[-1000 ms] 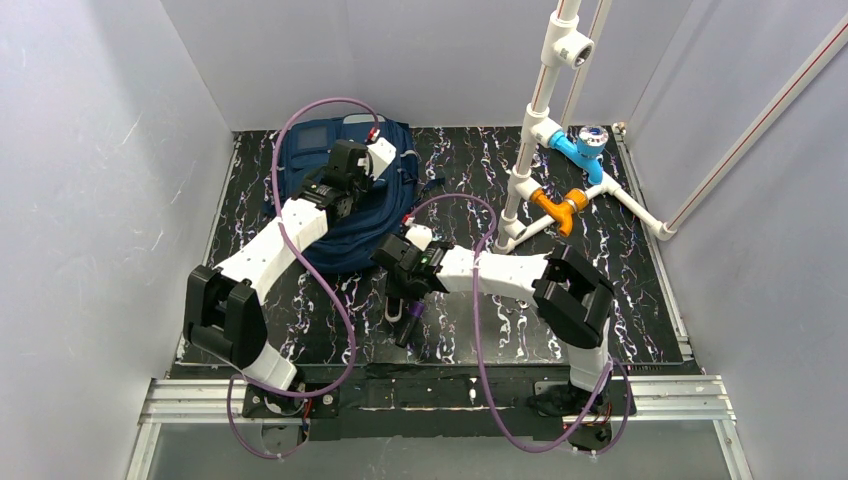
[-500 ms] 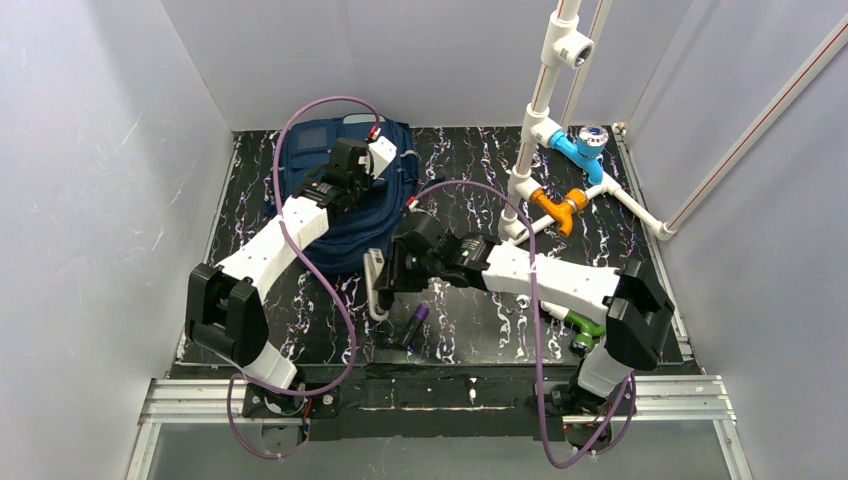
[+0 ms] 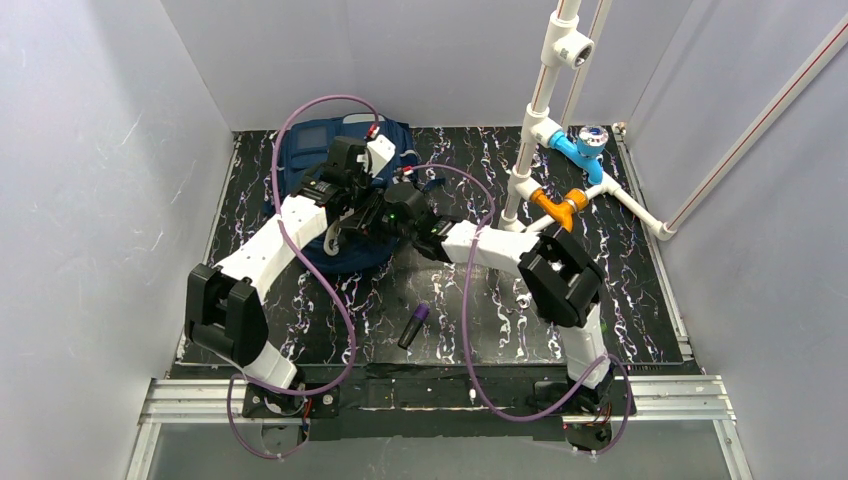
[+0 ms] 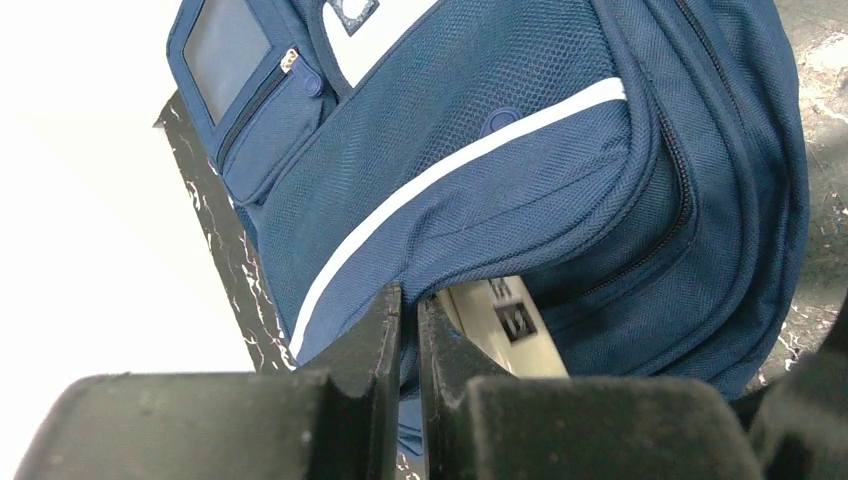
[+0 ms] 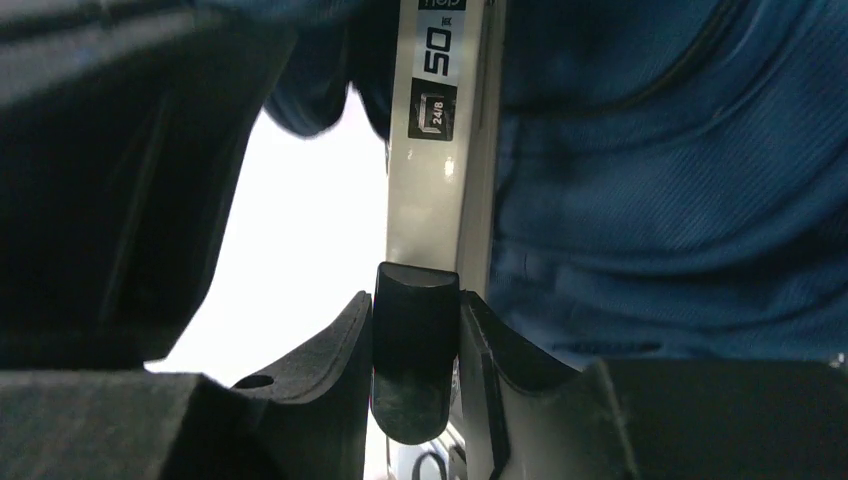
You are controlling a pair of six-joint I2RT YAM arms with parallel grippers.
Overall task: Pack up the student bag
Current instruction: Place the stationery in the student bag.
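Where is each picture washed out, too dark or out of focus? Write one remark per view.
Top view: even light, sharp, soft shadows. Left wrist view: the wall beside the backpack is blown to white, the near fingers are dark and soft. Right wrist view: a white glare patch mid-frame, the left side dark and blurred, yet the label on the stapler is readable.

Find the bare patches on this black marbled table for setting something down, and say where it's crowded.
Free: the far strip between the navy blue fabric backpack and white pipe stand; the right edge beside the right arm; ground around the purple-capped black marker. Crowded: over the backpack, where left gripper and right gripper, holding a grey stapler, meet.
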